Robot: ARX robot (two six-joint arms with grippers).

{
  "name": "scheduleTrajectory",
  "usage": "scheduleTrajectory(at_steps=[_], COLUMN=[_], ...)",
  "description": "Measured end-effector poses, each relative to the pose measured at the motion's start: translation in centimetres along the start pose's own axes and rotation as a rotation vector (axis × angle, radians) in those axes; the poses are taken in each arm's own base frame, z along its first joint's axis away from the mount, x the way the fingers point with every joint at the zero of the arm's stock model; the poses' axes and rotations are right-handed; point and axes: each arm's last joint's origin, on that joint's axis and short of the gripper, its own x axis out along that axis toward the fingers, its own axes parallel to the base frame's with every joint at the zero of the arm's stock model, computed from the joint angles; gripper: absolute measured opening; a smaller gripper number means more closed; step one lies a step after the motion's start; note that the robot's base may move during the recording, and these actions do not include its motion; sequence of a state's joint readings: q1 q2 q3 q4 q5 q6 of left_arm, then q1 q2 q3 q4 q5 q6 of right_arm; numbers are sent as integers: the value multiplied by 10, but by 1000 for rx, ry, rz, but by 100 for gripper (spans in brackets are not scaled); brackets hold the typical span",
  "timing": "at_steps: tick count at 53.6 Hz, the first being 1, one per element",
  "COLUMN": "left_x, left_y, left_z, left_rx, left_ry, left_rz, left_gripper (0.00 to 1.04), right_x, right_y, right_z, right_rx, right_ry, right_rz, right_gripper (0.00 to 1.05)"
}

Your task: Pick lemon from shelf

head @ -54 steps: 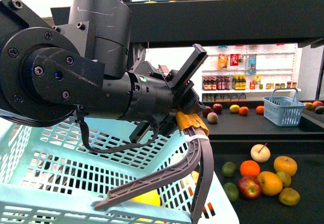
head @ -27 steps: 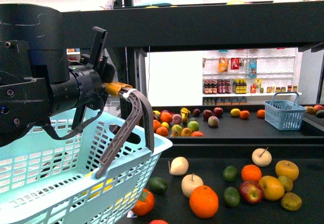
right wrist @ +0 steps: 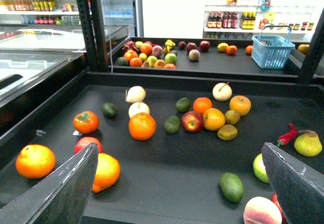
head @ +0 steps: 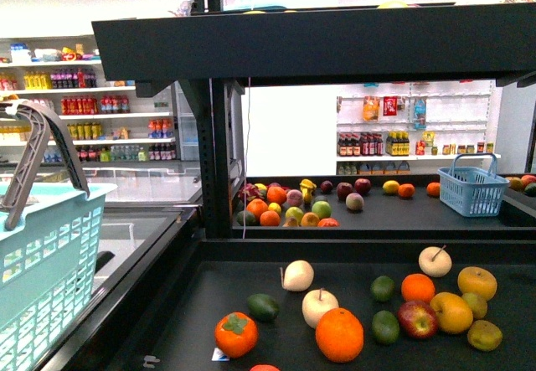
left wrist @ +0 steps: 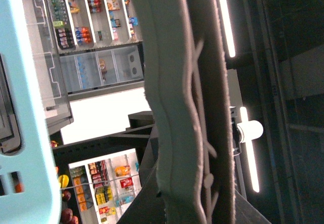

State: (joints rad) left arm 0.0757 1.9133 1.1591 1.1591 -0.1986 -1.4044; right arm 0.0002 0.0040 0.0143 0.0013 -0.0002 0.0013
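In the front view neither pincer shows; a pale blue basket (head: 42, 254) with its grey handle (head: 50, 149) stands at the left edge, and the black shelf (head: 335, 48) holds scattered fruit. No lemon can be named for certain: one small bright yellow fruit (head: 389, 187) on the back tray is a candidate, too small to judge. The left wrist view is filled by the handle (left wrist: 187, 107); whether the left pincer grips it, I cannot tell. In the right wrist view the right pincer (right wrist: 179, 150) is spread wide and empty above the near tray, the yellow fruit (right wrist: 223, 47) far ahead of it. Best confirm a smooth oval before reaching, then come down clear of its neighbours.
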Motion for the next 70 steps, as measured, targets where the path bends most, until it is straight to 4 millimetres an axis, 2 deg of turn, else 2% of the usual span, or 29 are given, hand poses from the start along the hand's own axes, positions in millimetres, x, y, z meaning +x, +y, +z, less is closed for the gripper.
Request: scheduleTrajectory(at_steps=[8, 20, 28, 45, 56, 68, 70], left_x=[6, 22, 32, 52, 51, 49, 49], left_y=[1, 9, 25, 57, 76, 80, 81], left_z=[0, 13, 18, 14, 15, 20, 20], left_rx=[-47, -35, -15, -9, -19, -26, -18], left_ry=[36, 38, 58, 101, 93, 75, 74], left_rz=[-19, -40, -32, -14, 15, 25, 30], left_gripper=[7, 7, 7, 7, 7, 7, 12], right_x=[0, 0, 0, 0, 0, 0, 0], right_y=[0, 0, 0, 0, 0, 0, 0], right_z=[0, 0, 0, 0, 0, 0, 0], right_rx=[0, 0, 0, 0, 0, 0, 0], right_ry=[0, 0, 0, 0, 0, 0, 0], right_rz=[0, 0, 0, 0, 0, 0, 0], right_gripper=[97, 97, 97, 97, 97, 97, 97])
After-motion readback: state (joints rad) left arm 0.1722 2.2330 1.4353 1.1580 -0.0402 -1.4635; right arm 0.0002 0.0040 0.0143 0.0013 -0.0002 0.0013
